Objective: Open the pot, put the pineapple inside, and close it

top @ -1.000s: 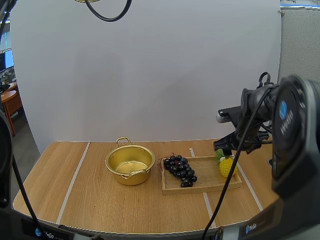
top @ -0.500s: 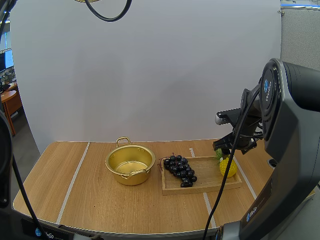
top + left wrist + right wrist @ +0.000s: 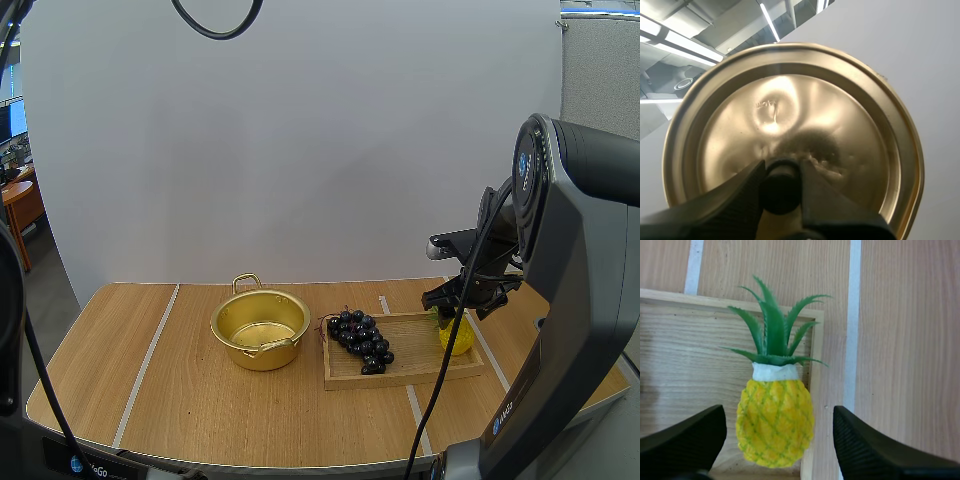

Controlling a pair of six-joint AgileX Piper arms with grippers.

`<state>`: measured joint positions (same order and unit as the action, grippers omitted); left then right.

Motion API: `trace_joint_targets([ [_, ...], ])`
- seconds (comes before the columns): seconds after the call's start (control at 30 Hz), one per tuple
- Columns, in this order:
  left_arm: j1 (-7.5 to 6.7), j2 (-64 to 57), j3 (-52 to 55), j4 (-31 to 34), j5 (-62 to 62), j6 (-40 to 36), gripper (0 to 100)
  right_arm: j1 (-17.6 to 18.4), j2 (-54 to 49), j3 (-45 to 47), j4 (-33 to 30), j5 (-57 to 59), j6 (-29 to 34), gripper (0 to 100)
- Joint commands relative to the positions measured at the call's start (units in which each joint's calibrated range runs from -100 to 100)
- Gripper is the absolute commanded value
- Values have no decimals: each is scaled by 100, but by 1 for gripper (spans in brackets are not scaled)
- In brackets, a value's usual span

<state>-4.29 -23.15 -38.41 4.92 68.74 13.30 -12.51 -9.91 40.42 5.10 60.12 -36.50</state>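
Observation:
The golden pot [image 3: 260, 328] stands uncovered on the table, left of the wooden tray [image 3: 400, 365]. A small yellow pineapple [image 3: 458, 338] with green leaves lies at the tray's right end. My right gripper [image 3: 448, 310] hovers just above it. In the right wrist view the pineapple [image 3: 774, 427] lies between the two black fingers [image 3: 685, 440] of my right gripper [image 3: 780, 412], which stand wide apart and do not touch it. My left gripper [image 3: 781, 172] is shut on the black knob [image 3: 781, 190] of the golden lid [image 3: 790, 115] and holds it up in the air.
A bunch of dark grapes [image 3: 360, 340] lies on the tray's left half, between pot and pineapple. The pineapple rests against the tray's right rim [image 3: 816, 390]. Bare wooden table with white stripes [image 3: 140, 370] stretches left of the pot.
My right gripper has sunk a little toward the pineapple and the right arm has swung back. Pot, grapes and pineapple have not moved.

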Motion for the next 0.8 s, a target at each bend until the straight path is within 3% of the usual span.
trace_joint_targets([
  [0.0,-11,20,-48,60,-539,-12,0,-25,175,-31,17,-181,-79,100],
  [0.77,-11,20,-48,60,-539,-12,0,-18,687,-31,56,-434,-182,100],
])
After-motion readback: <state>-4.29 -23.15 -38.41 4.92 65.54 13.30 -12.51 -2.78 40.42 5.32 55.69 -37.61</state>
